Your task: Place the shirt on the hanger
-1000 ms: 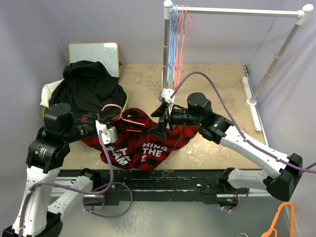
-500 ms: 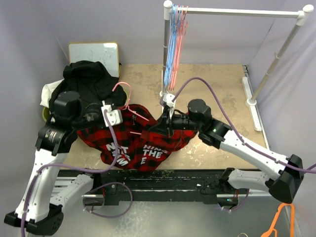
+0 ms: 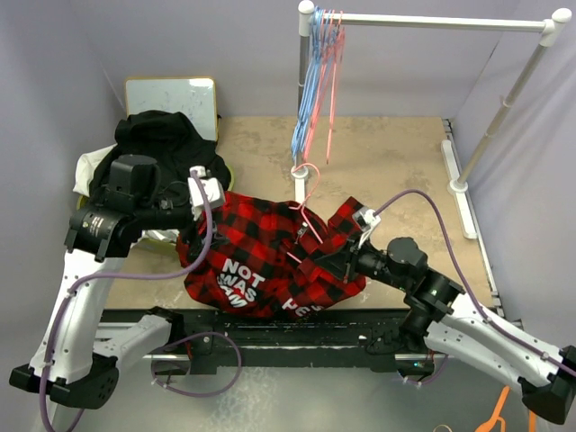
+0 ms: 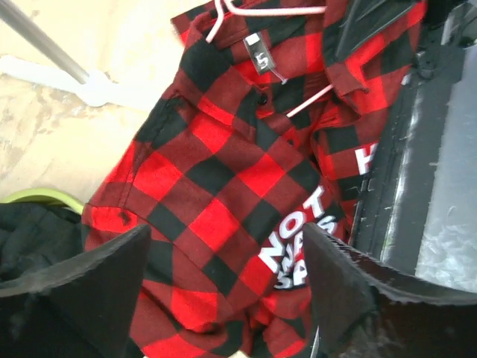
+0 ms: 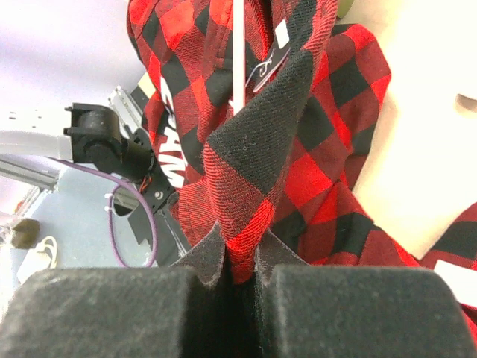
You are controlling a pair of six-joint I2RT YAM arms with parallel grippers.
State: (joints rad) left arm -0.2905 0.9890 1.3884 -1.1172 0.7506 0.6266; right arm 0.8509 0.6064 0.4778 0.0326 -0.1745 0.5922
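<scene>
At mid-frame, the shirt (image 3: 256, 256) lies bunched with the hanger (image 3: 304, 175) at its collar. The right gripper (image 5: 238, 270) pinches a fold, and the left gripper (image 4: 223, 250) is spread wide.

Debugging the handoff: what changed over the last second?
Left pincer released the hanger and is open. Hanger moved right, now threaded in the shirt collar. Right pincer, shut on the shirt, pulled back toward the near edge, dragging it along. Black garment and rack stayed put.

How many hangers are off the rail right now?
2: the pink hanger in the shirt's collar; an orange hanger off the table, bottom right. Others may be hidden.
</scene>
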